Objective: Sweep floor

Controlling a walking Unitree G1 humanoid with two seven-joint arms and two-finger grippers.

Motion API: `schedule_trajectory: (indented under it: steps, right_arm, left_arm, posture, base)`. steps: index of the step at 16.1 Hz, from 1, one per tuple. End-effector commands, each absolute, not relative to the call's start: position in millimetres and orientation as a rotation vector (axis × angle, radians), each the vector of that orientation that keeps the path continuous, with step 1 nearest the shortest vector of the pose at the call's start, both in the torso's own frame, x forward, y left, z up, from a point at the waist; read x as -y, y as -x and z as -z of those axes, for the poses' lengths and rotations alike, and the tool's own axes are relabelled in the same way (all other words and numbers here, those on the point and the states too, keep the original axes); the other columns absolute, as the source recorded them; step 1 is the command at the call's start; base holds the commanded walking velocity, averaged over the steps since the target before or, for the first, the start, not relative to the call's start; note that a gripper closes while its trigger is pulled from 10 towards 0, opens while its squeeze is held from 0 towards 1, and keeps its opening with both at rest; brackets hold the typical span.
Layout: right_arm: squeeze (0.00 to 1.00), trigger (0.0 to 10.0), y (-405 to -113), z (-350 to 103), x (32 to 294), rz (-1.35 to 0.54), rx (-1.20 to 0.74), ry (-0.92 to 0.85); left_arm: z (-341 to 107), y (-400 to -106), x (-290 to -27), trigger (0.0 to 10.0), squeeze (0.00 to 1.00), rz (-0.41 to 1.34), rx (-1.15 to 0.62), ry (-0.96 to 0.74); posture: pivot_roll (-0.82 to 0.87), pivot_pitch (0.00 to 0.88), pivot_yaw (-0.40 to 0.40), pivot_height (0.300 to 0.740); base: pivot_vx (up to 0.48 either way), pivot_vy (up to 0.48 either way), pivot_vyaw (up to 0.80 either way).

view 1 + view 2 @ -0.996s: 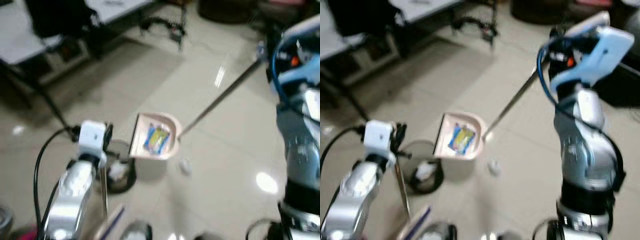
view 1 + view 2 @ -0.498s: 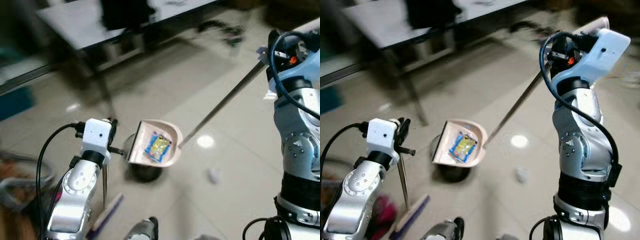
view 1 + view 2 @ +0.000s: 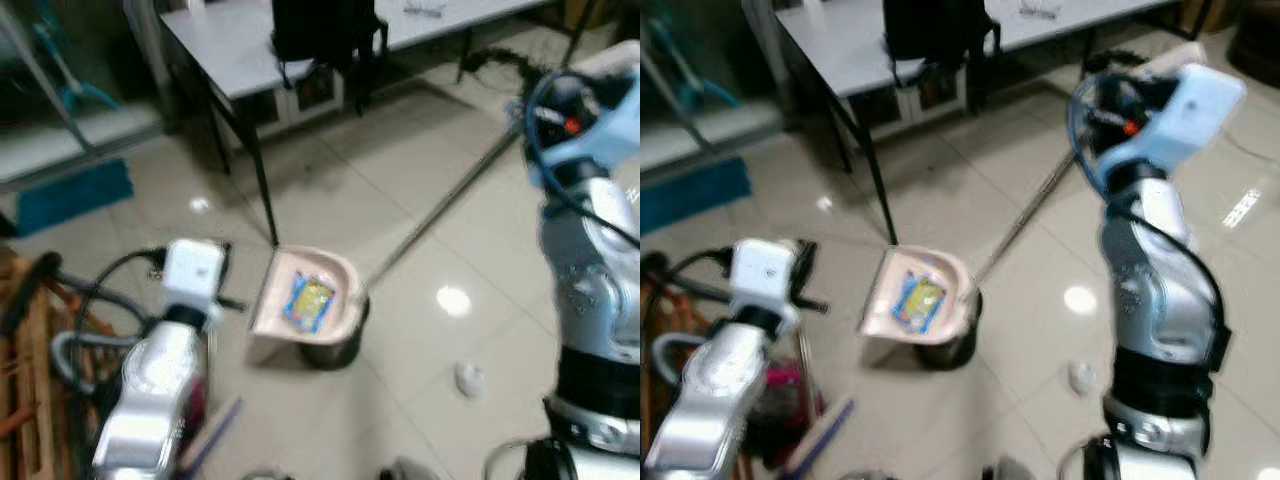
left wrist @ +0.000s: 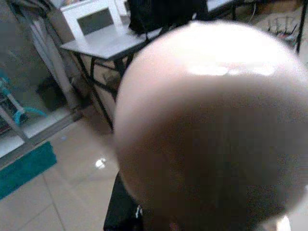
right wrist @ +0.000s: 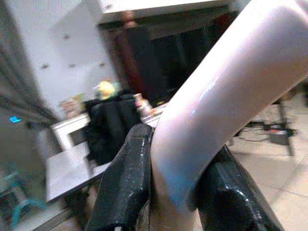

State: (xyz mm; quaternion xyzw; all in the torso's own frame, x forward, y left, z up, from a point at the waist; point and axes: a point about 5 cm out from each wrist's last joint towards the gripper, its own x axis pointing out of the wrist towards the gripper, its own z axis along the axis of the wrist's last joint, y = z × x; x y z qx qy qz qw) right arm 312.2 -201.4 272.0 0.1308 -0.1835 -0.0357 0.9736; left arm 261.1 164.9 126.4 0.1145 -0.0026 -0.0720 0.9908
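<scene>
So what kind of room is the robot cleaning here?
Probably an office or workroom rather than a living space: a long grey table with a black bag on it, glossy tiled floor, and loose cables lying beneath the table.

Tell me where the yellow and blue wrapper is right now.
The wrapper lies in the pink dustpan, held over a dark bin near the table leg.

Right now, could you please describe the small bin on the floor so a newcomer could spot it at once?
Start at the grey table and follow its black leg down to the tiled floor. Just beyond stands a small dark round bin, partly under the raised pink plastic dustpan, which holds a yellow-and-blue wrapper.
</scene>
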Motion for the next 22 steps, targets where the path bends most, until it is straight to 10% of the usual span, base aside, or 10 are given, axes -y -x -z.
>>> schedule_trajectory:
  steps: [1, 22]
  right_arm:
    - [0.00, 10.0, -308, -287, 201, 0.069, 0.456, -0.269]
    - [0.00, 10.0, -311, -276, 187, -0.004, 0.570, 0.035]
  left_arm:
    - [-135, -262, -168, 10.0, 0.00, 0.135, 0.037, -0.243]
    - [-126, -267, -163, 10.0, 0.00, 0.128, -0.001, -0.207]
  posture:
    - [0.02, 0.079, 0.034, 0.740]
    - [0.02, 0.050, 0.028, 0.740]
  base:
    - [0.307, 0.000, 0.00]
    - [0.116, 0.000, 0.00]
